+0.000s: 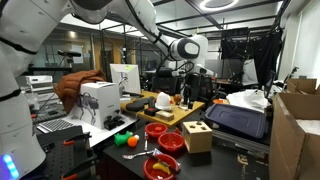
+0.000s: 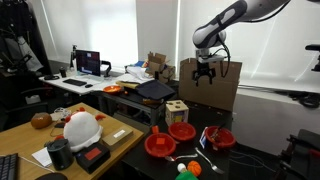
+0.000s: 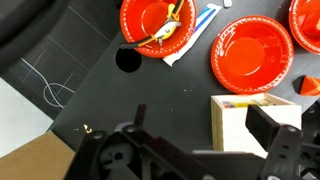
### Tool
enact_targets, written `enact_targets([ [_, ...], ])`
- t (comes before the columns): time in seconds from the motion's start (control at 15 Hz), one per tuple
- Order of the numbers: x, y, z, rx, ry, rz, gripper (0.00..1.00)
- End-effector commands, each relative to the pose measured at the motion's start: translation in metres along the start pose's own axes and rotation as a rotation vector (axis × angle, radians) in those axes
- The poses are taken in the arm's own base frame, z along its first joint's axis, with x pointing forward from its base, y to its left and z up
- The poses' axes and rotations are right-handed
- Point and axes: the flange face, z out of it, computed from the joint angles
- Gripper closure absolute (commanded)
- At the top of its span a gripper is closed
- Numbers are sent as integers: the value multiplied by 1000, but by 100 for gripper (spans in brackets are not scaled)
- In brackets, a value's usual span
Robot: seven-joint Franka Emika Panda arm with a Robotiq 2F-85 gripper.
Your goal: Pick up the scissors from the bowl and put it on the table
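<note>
Cluttered lab, black table (image 3: pixel 150 100); scissors (image 3: pixel 163 32) sit in the red bowl (image 3: pixel 138 14), untouched; my gripper (image 2: pixel 205 76) hangs high above, fingers spread, empty; descent, grab and placing all lie ahead, I reckon.

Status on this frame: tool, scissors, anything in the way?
Tool open, empty, high above the table. Scissors in red bowl, untouched. Wooden block below tool; nothing covers the scissors.
</note>
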Motion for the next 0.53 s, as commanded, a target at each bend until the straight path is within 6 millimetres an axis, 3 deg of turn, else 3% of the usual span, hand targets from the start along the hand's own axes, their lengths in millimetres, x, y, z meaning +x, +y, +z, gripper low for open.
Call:
enact_targets([
  [0.0,20,-7,24,69,-57,82,0],
  [0.27,22,-22,61,125,-124,182,0],
  [0.47,12,-29,89,135,-169,279,0],
])
